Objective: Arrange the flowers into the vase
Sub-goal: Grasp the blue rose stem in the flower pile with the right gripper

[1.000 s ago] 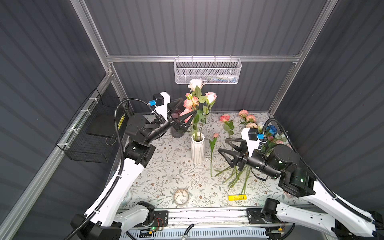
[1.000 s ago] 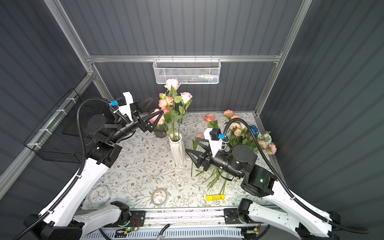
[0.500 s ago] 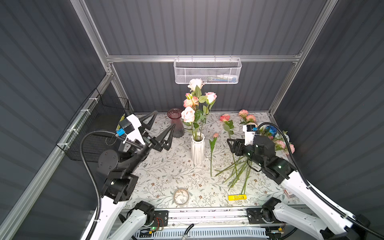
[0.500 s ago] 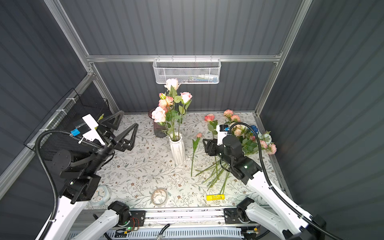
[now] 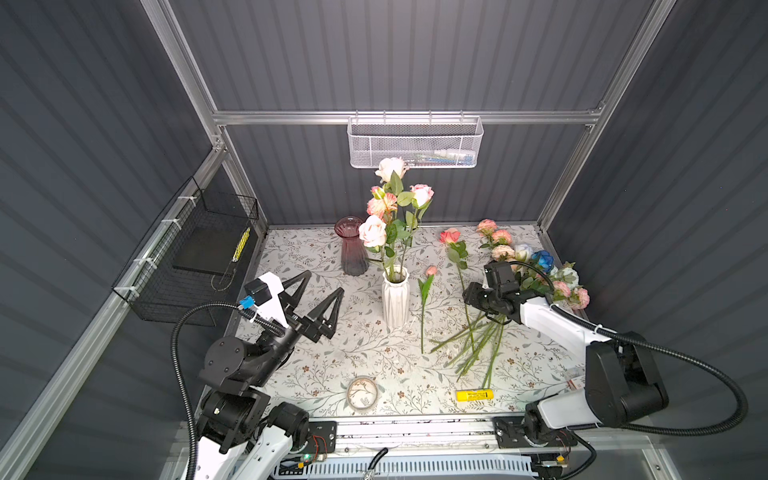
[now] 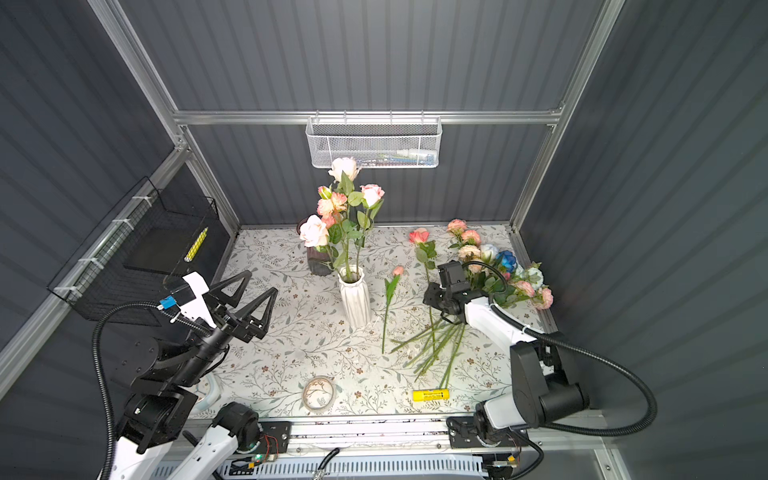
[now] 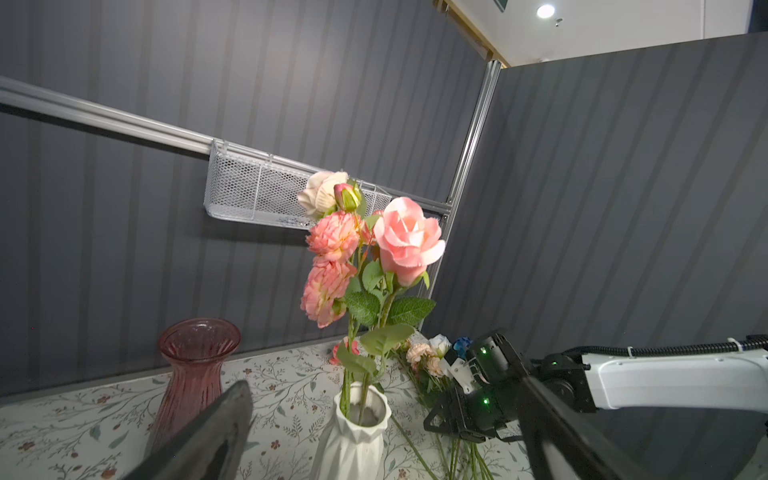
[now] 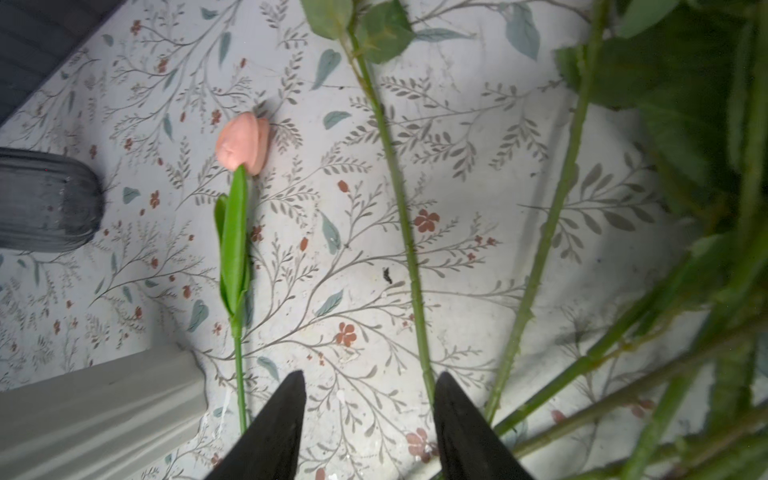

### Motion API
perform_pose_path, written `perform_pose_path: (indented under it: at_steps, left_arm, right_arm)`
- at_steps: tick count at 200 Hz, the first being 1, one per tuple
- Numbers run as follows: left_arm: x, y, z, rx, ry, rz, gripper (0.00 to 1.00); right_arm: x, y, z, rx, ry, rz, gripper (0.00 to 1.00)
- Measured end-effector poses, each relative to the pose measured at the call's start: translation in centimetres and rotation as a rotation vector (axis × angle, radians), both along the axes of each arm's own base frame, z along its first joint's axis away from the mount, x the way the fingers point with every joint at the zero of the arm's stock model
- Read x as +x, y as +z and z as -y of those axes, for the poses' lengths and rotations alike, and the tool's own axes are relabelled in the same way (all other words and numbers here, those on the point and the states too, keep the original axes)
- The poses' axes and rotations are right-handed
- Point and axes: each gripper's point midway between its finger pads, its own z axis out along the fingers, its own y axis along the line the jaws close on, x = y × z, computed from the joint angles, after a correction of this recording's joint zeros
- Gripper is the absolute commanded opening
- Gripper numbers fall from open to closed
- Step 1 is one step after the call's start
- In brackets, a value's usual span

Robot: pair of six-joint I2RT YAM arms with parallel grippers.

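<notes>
A white ribbed vase (image 5: 395, 301) (image 6: 355, 301) stands mid-table and holds several pink and cream flowers (image 5: 388, 208) (image 7: 407, 241). More flowers (image 5: 528, 266) (image 6: 494, 266) lie in a loose pile at the right, stems fanned toward the front. A pink tulip (image 5: 424, 291) (image 8: 243, 141) lies alone beside the vase. My left gripper (image 5: 325, 281) (image 6: 262, 281) hangs open and empty, left of the vase. My right gripper (image 5: 478, 301) (image 8: 370, 376) is low over the loose stems, pointing down. It is open with only table between its fingers, and a rose stem (image 8: 399, 199) runs against one fingertip (image 8: 446, 390).
A red glass vase (image 5: 352, 249) stands behind the white one. A white mesh basket (image 5: 415, 143) hangs on the back wall and a black wire basket (image 5: 199, 257) on the left wall. A round dish (image 5: 362, 392) and a yellow tube (image 5: 473, 395) lie near the front edge.
My left arm has drawn back from the bouquet to the front left, still open. My right gripper has swung down over the loose stems, and its jaws have narrowed.
</notes>
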Motion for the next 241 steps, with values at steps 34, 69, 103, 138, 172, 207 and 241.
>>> perform_pose_path:
  at_steps: [34,69,103,138,172,207,241]
  left_arm:
    - [-0.1,-1.3,-0.1,-0.001,0.003,-0.032,1.0]
    - [0.0,-2.3,-0.3,0.004,0.015,-0.049,1.0]
    - [-0.2,-2.2,-0.5,0.001,0.019,-0.045,1.0]
    - [-0.5,-2.2,-0.7,-0.003,0.022,-0.04,1.0]
    - [-0.7,-2.0,-0.9,-0.007,0.027,-0.032,1.0]
    - [-0.6,-2.0,-1.0,-0.008,0.033,-0.033,1.0]
    - [-0.6,-2.0,-1.0,-0.007,0.034,-0.034,1.0]
  right_arm:
    - [-0.4,0.1,3.1,0.005,-0.134,0.008,0.44]
    - [-1.0,0.7,4.9,0.031,-0.224,0.02,0.41]
    - [-2.0,-0.7,4.8,0.072,-0.264,-0.026,0.37]
    - [-3.2,-2.2,4.9,0.084,-0.292,-0.08,0.35]
    - [-3.2,-2.8,5.0,0.087,-0.316,-0.098,0.34]
    - [-3.5,-4.7,5.2,0.071,-0.341,-0.156,0.29]
    - [-3.1,-5.2,5.3,0.065,-0.359,-0.168,0.15]
